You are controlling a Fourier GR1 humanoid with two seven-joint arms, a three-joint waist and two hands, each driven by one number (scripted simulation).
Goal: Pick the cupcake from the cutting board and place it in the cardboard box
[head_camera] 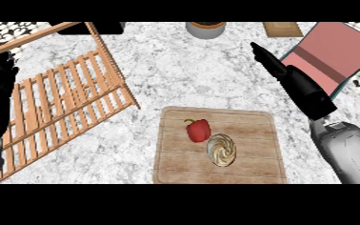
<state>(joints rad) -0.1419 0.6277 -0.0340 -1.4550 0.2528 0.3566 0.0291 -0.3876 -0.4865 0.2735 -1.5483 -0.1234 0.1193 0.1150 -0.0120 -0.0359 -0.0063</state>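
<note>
Marble tabletop (183, 71) seen from steeply above, described from the left of the frame to the right. At the far left edge a black hand (7, 83) shows only as a dark strip; whether it is released or clenched cannot be told. Beside it, filling the upper left, lies a slatted wooden crate (67, 95), tilted, its bars pale orange. It is not cardboard, and the cardboard box is visible at the upper right.

In the lower centre sits a wooden cutting board (219, 145), flat on the marble. On it, a red bell pepper (198, 130) lies just beside and up-left of the cupcake (222, 150), which shows swirled cream frosting from above. The two look close enough to touch. The cupcake has not been picked up.

At the top centre, a grey pot (206, 29) is cut off by the frame.

At the right, a black hand (281, 69) extends toward the upper centre with fingers straight, released and holding nothing, well apart from the board. Behind it lies the open box, pink inside (330, 52). The straight fingers suggest the reach has not begun.
</note>
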